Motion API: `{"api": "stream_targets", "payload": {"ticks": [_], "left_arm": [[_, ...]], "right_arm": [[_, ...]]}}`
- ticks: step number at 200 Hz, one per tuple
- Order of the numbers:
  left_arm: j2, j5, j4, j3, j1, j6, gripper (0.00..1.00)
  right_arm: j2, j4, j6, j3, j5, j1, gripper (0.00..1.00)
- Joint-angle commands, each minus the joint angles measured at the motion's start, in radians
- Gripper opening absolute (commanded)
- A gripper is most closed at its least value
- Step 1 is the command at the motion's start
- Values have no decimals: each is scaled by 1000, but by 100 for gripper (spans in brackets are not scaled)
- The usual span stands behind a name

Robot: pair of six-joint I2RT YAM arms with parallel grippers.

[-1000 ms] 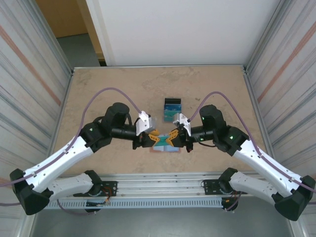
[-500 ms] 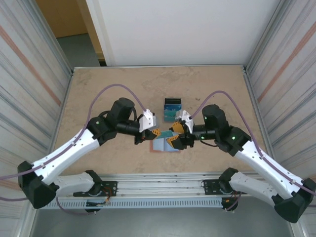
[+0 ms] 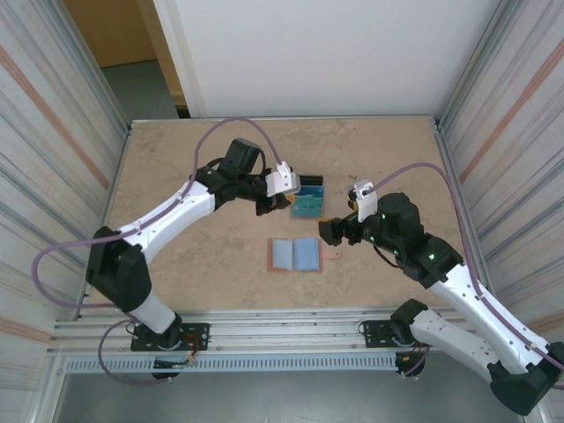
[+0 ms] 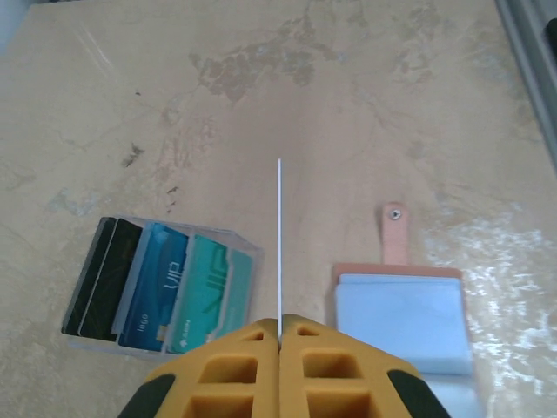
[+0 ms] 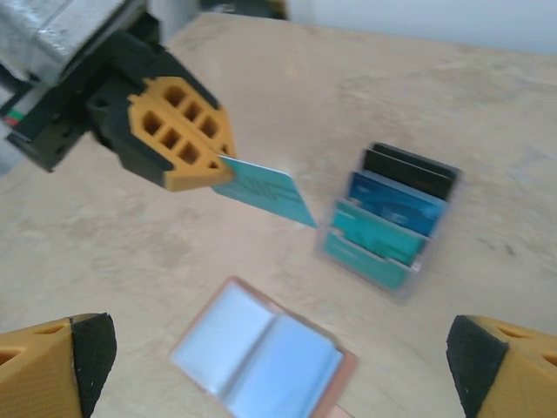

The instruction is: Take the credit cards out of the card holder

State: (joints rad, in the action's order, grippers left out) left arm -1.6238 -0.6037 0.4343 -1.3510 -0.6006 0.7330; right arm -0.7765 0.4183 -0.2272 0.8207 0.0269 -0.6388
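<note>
The beige, marbled stone-look worktop point(image 3: 184, 258) carries everything. From above, the left arm point(image 3: 176, 211) reaches to the far middle and the right arm point(image 3: 441, 264) ends just right of centre, with the right gripper point(image 3: 328, 231) near the card stand's right edge.

The clear plastic stand point(image 5: 393, 225), black at the back, sits upright at the far centre. The left wrist view shows its slots side on: a blue card point(image 4: 157, 292) and a teal-green card point(image 4: 207, 296) lean in front of the dark back panel.

The card holder point(image 3: 295, 255) lies open flat on the worktop, nearer than the stand and apart from it, with 2 smooth light-blue panels inside a pinkish-brown leather border. Its snap tab point(image 4: 394, 233) sticks out with a small metal stud.

The left gripper point(image 4: 279, 326), with orange lattice-patterned fingers, is clamped on 1 thin teal card point(image 5: 261, 193). The right wrist view shows this card's flat printed face, raised beside the stand. The left wrist view shows it edge-on as a hairline.

The right gripper's fingers point(image 5: 83, 348) stand wide apart in its own view, holding nothing.
</note>
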Motion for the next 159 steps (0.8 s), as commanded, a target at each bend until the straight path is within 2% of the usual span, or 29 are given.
{"api": "stream_targets", "payload": {"ticks": [1,67,159], "left_arm": [[-60,-26,-29,-74,11,71,0],[-210,-54,-26,-163,19,92,0],[-365,-94,24,-261,51,134,0]], "right_arm": [[0,58,-90,34,-162,10,99],[31,77,-178,26,-309,18,99],[54,102,-217,0,-339,36,99]]}}
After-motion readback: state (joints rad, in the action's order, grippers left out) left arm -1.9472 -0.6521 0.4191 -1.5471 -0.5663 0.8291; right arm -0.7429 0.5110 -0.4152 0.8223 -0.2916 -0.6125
